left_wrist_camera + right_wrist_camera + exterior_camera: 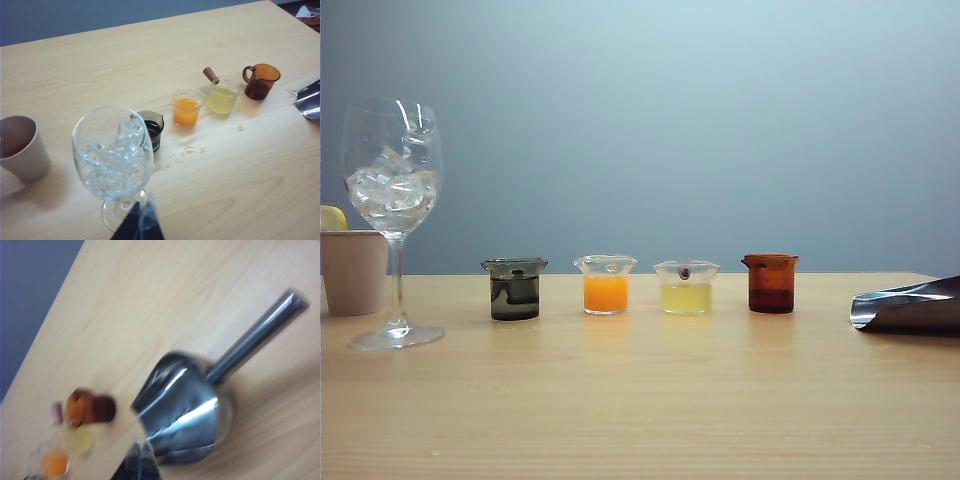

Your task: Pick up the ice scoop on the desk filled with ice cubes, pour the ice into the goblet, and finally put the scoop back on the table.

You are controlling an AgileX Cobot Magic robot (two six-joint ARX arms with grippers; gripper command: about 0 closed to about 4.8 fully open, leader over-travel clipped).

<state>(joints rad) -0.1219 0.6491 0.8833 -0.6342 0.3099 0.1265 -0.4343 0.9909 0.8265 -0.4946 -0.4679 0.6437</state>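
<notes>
Since the ice cubes [392, 185] already fill the goblet [113, 155], the ice scoop [187, 412] lies empty on the tabletop [640, 400] at far right. Above it, the right gripper [141, 460] is closed, empty; the left gripper [139, 222], high above the tabletop, looks closed too.

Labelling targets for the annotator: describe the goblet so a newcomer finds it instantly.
On the light wood-grain tabletop, look to the far left end of the row of four small coloured beakers. Beside a beige paper cup stands the tall clear stemmed goblet. It is the tallest item, and the only one holding ice cubes.
</notes>
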